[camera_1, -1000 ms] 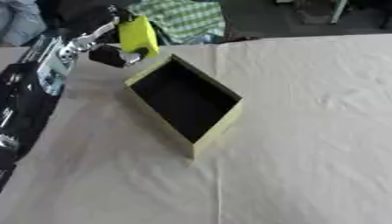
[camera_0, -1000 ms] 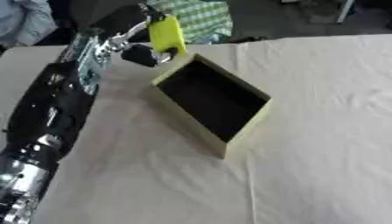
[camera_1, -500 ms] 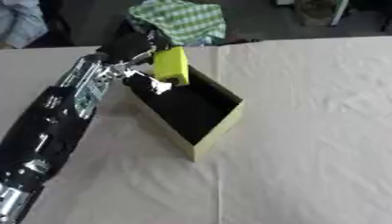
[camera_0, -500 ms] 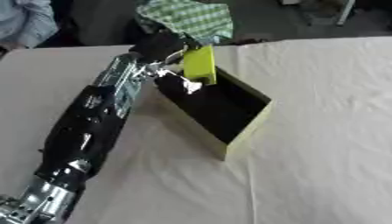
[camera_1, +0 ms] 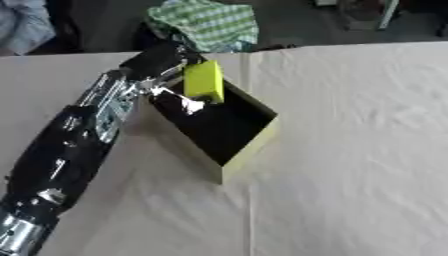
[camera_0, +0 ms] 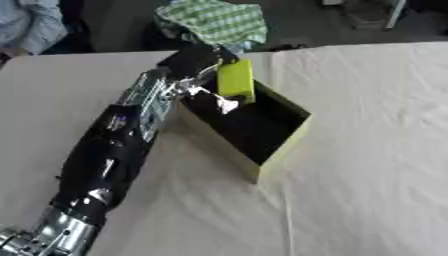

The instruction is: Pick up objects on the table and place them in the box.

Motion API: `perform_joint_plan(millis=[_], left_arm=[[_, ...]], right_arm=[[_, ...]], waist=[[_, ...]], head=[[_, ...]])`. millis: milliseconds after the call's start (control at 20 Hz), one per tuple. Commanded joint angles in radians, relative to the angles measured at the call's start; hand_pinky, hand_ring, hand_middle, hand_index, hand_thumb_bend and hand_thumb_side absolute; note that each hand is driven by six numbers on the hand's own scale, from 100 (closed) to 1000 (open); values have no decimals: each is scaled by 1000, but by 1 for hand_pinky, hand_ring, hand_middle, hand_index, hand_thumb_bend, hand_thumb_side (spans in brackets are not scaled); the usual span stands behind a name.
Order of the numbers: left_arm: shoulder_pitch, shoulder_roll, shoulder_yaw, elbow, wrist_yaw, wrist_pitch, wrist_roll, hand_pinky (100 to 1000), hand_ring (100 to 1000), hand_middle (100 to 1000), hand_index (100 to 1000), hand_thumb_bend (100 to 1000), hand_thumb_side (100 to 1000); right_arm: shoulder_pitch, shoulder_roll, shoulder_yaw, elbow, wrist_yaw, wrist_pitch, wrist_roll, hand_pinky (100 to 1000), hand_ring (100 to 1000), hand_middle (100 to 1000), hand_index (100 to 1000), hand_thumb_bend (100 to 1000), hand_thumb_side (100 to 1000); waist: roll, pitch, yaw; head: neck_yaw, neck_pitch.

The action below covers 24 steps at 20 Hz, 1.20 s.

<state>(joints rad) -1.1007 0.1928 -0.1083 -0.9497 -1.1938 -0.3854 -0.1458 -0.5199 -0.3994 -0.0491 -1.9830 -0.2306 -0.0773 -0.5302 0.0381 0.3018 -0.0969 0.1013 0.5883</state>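
Fingers of our left hand [camera_0: 197,67] are curled around a yellow block [camera_0: 235,79], gripping it from its left side over the far corner of the box [camera_0: 278,150]. Our left arm [camera_0: 118,145] stretches diagonally from the lower left corner up toward that corner, a long black forearm with silver fittings at the wrist and a silver joint at the bottom edge. We see the wrist bent so that the hand reaches in over the box's far left rim. Whether the block's lower end touches the box's inside we cannot tell; it shows against the dark interior.

Both eyes give us nearly the same scene. Our right eye view shows more of the bare cloth to the right of the box, while the left eye view shows more of the arm's lower silver joint. Our right hand shows in neither.

We see the box as an open rectangular carton, pale yellow-green outside and black inside, set askew on the table [camera_1: 359,150]. A cream cloth with soft creases covers the table. Beyond its far edge lies a crumpled green-and-white checked cloth [camera_1: 206,24].
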Motion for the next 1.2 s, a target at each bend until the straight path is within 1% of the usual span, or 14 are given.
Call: perform_joint_plan(millis=[50, 100, 150, 250, 350, 600, 650, 750, 850, 900, 950, 1000, 1100, 1200], left_arm=[[-16, 11, -11, -9, -54, 2, 12, 1000, 951, 907, 938, 436, 888], [-16, 11, -12, -7, -74, 9, 10, 1000, 967, 933, 955, 573, 952], [-16, 10, -11, -7, -89, 19, 8, 1000, 970, 943, 965, 671, 998], [-17, 9, -8, -9, -108, 41, 11, 1000, 973, 948, 973, 768, 1000], [-16, 8, -7, -10, -114, 55, 23, 1000, 972, 947, 972, 796, 1000], [-14, 7, -8, -9, -115, 64, 53, 1000, 968, 943, 968, 791, 1000], [-13, 6, -7, -10, -113, 63, 57, 1000, 960, 935, 965, 758, 1000], [-9, 2, 3, -26, -97, 69, 74, 1000, 942, 914, 954, 615, 1000], [-6, 3, 28, -71, -56, 91, 127, 985, 894, 847, 928, 380, 977], [-4, 8, 44, -105, -16, 102, 171, 947, 855, 799, 912, 280, 953], [0, 14, 60, -144, 36, 114, 221, 929, 835, 776, 906, 223, 956], [5, 19, 86, -192, 111, 136, 287, 826, 736, 658, 856, 100, 889], [22, 43, 121, -285, 284, 188, 406, 740, 665, 588, 797, 100, 818], [48, 85, 136, -372, 428, 230, 489, 682, 615, 548, 760, 100, 787]], right_arm=[[-14, -12, -8, -17, -1, 2, -2, 742, 729, 494, 809, 100, 635], [-14, -12, -8, -17, -1, 2, -1, 742, 729, 494, 809, 100, 635], [-14, -12, -8, -17, -1, 3, -1, 741, 729, 494, 808, 100, 635], [-15, -12, -8, -17, -1, 2, -1, 741, 729, 494, 808, 100, 635], [-15, -11, -9, -17, -1, 2, -1, 742, 729, 494, 808, 100, 634], [-15, -11, -9, -17, -1, 2, -2, 741, 728, 494, 808, 100, 634], [-16, -11, -9, -17, -1, 2, -2, 741, 727, 494, 808, 100, 633], [-16, -10, -9, -17, -2, 2, -2, 741, 727, 494, 808, 100, 634], [-16, -10, -9, -17, -2, 2, -2, 741, 727, 495, 808, 100, 634], [-16, -12, -9, -17, -2, 1, -2, 741, 727, 495, 808, 100, 634], [-16, -13, -10, -17, -2, 1, -2, 741, 727, 495, 808, 100, 634], [-16, -15, -10, -17, -2, 1, -3, 740, 726, 495, 807, 100, 634], [-14, -19, -11, -17, 0, -1, -4, 740, 726, 496, 807, 100, 635], [-11, -24, -14, -17, 2, -3, -7, 740, 725, 496, 806, 100, 635]], waist=[[6, -16, 0], [6, -16, 0], [6, -16, 0], [6, -16, -1], [6, -17, -1], [6, -19, -2], [6, -19, -2], [6, -19, -2], [6, -20, 0], [6, -21, 3], [6, -22, 5], [6, -24, 8], [6, -27, 14], [5, -32, 21]], head=[[-1, -1], [-1, -1], [-2, 0], [-1, -1], [-1, -1], [-1, 9], [0, 11], [0, 13], [-3, 19], [-6, 23], [-9, 27], [-13, 32], [-23, 39], [-34, 45]])
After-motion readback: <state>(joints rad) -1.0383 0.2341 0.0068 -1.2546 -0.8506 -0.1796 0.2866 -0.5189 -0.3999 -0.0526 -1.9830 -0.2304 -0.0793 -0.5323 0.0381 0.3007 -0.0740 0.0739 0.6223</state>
